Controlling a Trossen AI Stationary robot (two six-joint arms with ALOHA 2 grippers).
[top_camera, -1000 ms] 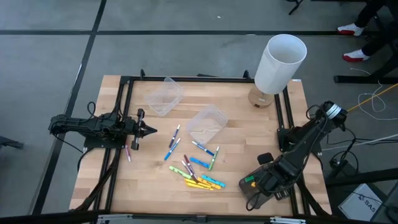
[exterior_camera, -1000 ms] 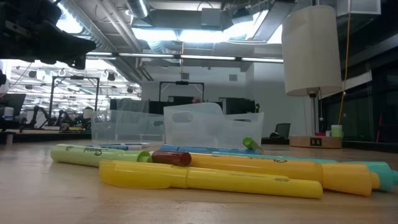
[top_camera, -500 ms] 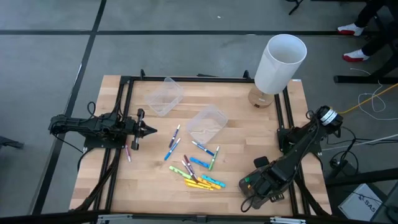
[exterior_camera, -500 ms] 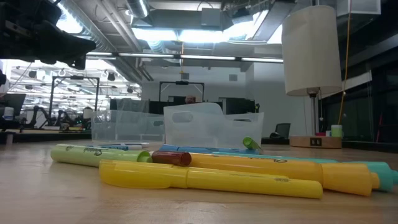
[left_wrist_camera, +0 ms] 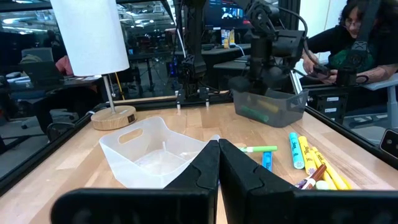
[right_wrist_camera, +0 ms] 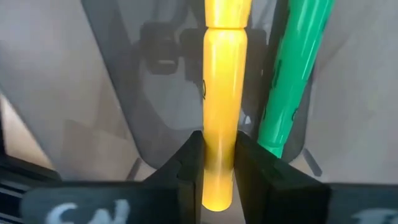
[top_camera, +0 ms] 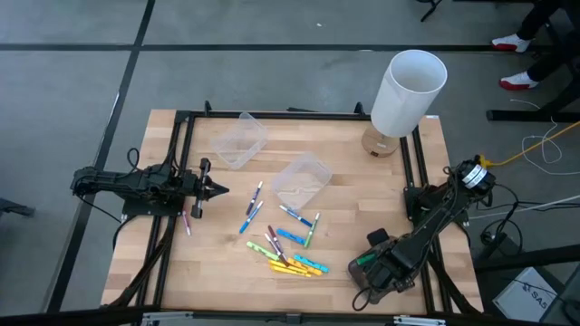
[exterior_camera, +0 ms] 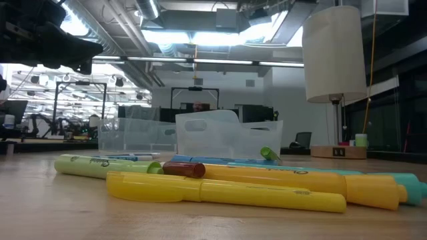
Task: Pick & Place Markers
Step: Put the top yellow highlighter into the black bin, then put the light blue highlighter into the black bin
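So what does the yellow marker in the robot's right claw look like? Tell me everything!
The yellow marker is a smooth, shiny plastic pen, bright yellow all over, with a seam where its cap joins the body. The right gripper pinches it between two dark fingers, with one end poking out past them. It hangs over a grey plastic tub at the table's right front corner. A green marker already lies in that tub, right beside it. Whether the two markers touch, I cannot tell.

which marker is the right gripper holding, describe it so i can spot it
Start at the white lamp in the table's far right corner and come down that edge to the near right corner. There the right gripper hangs over a grey bin, shut on a yellow marker; its only neighbour in the bin is a green marker.
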